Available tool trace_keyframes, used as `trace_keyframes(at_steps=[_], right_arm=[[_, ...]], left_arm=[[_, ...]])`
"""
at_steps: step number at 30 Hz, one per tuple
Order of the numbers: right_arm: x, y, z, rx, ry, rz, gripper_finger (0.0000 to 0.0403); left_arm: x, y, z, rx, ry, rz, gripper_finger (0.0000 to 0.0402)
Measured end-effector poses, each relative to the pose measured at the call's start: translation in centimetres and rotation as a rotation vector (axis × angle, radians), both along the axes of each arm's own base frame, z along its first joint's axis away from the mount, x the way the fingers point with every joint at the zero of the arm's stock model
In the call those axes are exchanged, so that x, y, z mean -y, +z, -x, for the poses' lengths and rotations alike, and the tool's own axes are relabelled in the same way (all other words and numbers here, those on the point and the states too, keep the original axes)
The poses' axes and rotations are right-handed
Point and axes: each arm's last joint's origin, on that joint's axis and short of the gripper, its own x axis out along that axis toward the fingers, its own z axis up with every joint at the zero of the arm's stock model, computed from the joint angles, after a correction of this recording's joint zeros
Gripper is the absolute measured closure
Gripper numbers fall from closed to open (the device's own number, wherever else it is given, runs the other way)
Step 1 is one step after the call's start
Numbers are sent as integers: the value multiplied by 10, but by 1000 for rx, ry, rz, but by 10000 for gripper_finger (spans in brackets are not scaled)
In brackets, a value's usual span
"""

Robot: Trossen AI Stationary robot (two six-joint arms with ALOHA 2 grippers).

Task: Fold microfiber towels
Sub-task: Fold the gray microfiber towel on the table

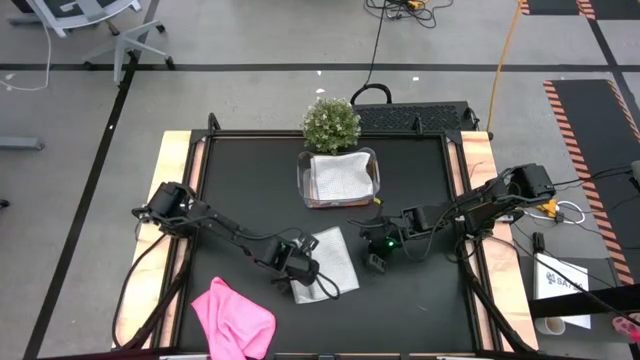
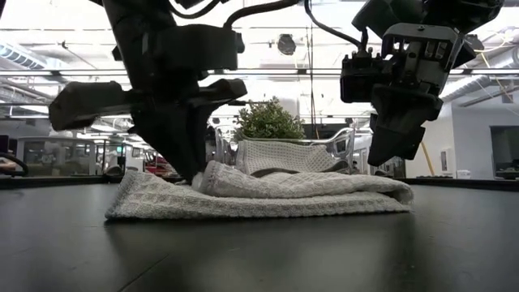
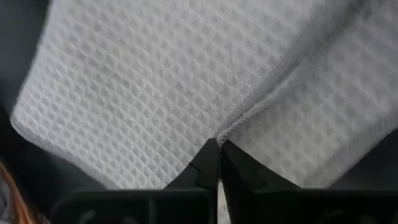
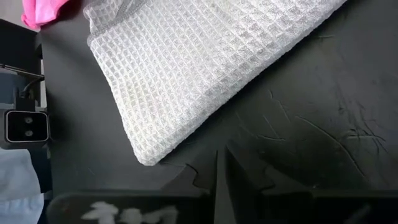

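The pink towel (image 1: 233, 317) lies crumpled at the near edge of the bench (image 1: 420, 290), toward its left corner. The high view shows most of it; the right wrist view catches one corner of it.

Just beyond it, near the middle of the bench, lies the light grey towel (image 1: 335, 262), partly folded. The left gripper (image 1: 300, 272) sits at this towel's left edge. The left wrist view shows its fingers (image 3: 208, 163) closed together, pinching the hemmed edge of a raised fold. The low view confirms the fold: one layer is lifted and curled over the flat layer at the left gripper (image 2: 190, 158).

The right gripper (image 1: 375, 262) hangs just beside the towel's right edge. The low view shows it clear above the bench surface and apart from the cloth. The right wrist view shows its fingers (image 4: 205, 177) closed on nothing, with a folded corner of the towel ahead of them.

Farther back, near the far edge, a clear tub (image 1: 338, 180) holds another folded light grey towel (image 1: 336, 176). A small potted plant (image 1: 331, 123) stands behind the tub at the far edge.
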Motion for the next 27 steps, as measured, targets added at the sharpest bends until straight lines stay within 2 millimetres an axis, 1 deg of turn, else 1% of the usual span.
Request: trace_keyframes(at_steps=[8, 13, 18, 23, 27], right_arm=[[0, 0, 0, 0, 3, 2, 383], [0, 0, 0, 1, 6, 4, 383], [0, 0, 0, 6, 16, 12, 383], [0, 0, 0, 8, 23, 17, 383], [0, 0, 0, 9, 24, 18, 383]], left_arm=[[5, 21, 8, -139, -7, -77, 398], [9, 24, 11, -185, 44, -22, 397], [13, 24, 15, -211, 42, -16, 396], [12, 35, 15, -258, 72, 23, 397], [15, 38, 13, -295, 78, 151, 398]])
